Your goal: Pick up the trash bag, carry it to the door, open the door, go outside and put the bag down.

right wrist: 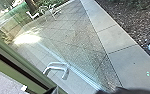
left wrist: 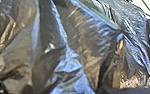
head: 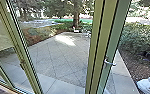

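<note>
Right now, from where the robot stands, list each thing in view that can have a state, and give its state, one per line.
Trash bag: dark, shiny and creased.
Glass door: cannot tell whether it is open or shut.
Door handle: nothing seen gripping it.
Paving: mostly shaded, with one bright sunlit patch.
Bushes: in leaf.
Tree trunk: upright.
</note>
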`<state>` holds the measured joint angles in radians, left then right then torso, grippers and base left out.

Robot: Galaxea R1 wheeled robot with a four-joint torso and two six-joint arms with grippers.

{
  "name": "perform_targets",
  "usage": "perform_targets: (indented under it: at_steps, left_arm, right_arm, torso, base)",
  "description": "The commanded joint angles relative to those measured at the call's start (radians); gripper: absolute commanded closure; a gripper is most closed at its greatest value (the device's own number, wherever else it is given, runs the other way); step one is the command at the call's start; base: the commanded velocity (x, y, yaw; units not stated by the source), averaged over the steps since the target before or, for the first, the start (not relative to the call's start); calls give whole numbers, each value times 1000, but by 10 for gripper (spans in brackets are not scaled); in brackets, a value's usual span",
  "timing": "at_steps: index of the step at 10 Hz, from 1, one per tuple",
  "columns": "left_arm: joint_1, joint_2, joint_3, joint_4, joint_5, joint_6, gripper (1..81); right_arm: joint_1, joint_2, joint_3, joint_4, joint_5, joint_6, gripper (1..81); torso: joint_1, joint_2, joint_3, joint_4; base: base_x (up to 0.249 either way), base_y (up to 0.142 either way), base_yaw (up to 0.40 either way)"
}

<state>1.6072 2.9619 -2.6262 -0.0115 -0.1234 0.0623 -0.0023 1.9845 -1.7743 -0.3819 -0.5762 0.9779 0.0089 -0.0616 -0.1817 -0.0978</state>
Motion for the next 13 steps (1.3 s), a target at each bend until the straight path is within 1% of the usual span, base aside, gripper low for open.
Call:
perform_targets:
  at_steps: [1,3,6,7,8,10,11,12,13]
  left_arm:
    - [-13,5,8,-1,74,4,811]
    - [-13,7,8,-2,74,4,811]
    - [-14,8,8,-4,73,1,811]
    - [-14,11,8,-4,71,1,811]
    - [-13,11,8,-7,73,1,811]
    - [-13,11,8,-13,76,1,811]
    - [-14,11,8,-13,76,1,811]
    - [-14,11,8,-13,76,1,811]
    - [-14,11,8,-13,76,1,811]
  right_arm:
    - [172,-30,-71,-110,-7,-38,10]
    - [205,-22,-88,-146,-14,-45,10]
    - [284,-11,-95,-152,-62,-90,10]
    - [302,-4,-117,-155,-83,-120,10]
    - [308,-5,-132,-157,-94,-137,10]
    - [308,-2,-161,-166,-94,-183,10]
    - [302,3,-169,-190,-94,-199,10]
    - [287,1,-177,-206,-94,-200,10]
    - [279,0,-178,-227,-94,-200,10]
  torso:
    - [0,0,0,0]
    - [0,0,0,0]
    - [0,0,0,0]
    - [0,0,0,0]
    - [0,0,0,0]
    - [0,0,0,0]
    - [0,0,0,0]
    - [0,0,0,-22]
    - [0,0,0,-27]
  base:
    - [0,0,0]
    - [0,0,0]
    - [0,0,0]
    - [0,0,0]
    - [0,0,0]
    - [0,0,0]
    - [0,0,0]
    - [0,0,0]
    - [0,0,0]
